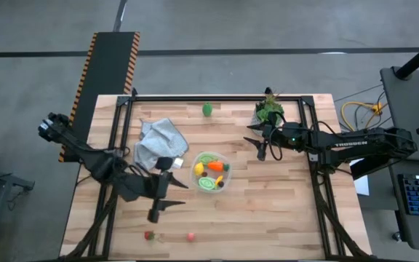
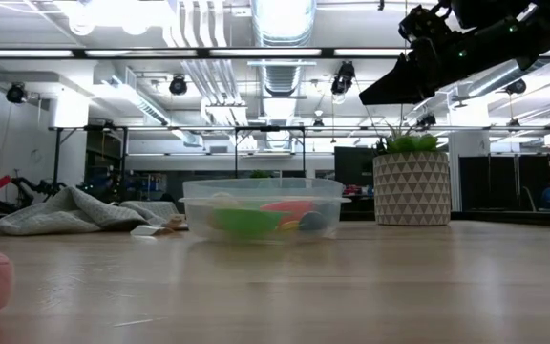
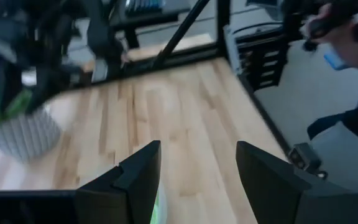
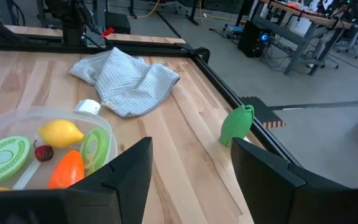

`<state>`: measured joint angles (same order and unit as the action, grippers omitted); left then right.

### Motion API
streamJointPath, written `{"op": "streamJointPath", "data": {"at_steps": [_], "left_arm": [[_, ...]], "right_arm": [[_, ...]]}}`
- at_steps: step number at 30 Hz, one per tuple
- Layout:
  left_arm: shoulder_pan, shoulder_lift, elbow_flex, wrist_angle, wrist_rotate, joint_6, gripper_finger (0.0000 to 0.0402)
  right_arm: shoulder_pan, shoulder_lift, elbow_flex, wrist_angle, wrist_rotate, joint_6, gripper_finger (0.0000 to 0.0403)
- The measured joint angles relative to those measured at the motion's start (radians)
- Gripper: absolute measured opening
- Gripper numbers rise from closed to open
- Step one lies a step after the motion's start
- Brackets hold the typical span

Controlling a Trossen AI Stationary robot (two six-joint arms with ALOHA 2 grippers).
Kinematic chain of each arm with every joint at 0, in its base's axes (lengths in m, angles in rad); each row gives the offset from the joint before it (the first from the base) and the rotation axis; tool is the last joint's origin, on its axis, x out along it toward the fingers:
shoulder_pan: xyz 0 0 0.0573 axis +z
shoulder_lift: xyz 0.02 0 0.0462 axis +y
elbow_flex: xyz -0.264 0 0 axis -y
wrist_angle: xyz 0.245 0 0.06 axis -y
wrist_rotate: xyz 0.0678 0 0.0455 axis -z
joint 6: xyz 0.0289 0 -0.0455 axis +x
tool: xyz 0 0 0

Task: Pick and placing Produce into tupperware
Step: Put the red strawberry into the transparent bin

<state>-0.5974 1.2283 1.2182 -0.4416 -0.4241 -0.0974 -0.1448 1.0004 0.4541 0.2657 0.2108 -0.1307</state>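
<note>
Lying flat in the tupperware [image 1: 211, 173], produce [image 4: 68, 169] points variously; both tools [image 3: 197, 180] [image 4: 190, 180] hover spread, empty.

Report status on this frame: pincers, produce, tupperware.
Left pincer open, empty, beside tupperware. Right pincer open, empty, near potted plant. Several pieces boxed; green piece, two red pieces loose. Nothing blocking.

Clear shallow tupperware [image 1: 211, 173] mid-table, holding yellow, orange, green and dark produce [image 4: 61, 132]. Green piece [image 1: 207, 109] loose near far edge; two red pieces [image 1: 149, 235] near front edge.
</note>
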Motion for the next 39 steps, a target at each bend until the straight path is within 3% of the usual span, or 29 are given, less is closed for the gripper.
{"op": "streamJointPath", "data": {"at_steps": [4,11,20,26,29,39], "left_arm": [[-0.015,0.014,0.096,-0.075,-0.002,0.036,0.0194],[-0.014,0.022,0.084,-0.13,0.011,-0.025,0.0194],[-0.014,0.13,0.084,-0.136,0.221,-0.235,0.0194],[-0.015,0.187,0.083,-0.289,0.424,-0.525,0.0194],[-0.032,0.217,0.082,-0.362,0.445,-0.624,0.0194],[-0.113,0.302,0.082,-0.35,0.521,-0.611,0.0194]], "right_arm": [[0.0,0.0,0.0,0.0,0.0,0.0,0.021],[0.0,0.0,0.0,0.0,0.0,-0.001,0.021],[0.0,0.0,0.0,0.0,0.0,0.0,0.021],[0.0,0.0,0.0,0.001,0.0,0.02,0.021],[0.0,0.0,0.0,0.0,0.0,0.04,0.021],[0.0,0.0,0.0,0.0,-0.01,0.127,0.021]]}}
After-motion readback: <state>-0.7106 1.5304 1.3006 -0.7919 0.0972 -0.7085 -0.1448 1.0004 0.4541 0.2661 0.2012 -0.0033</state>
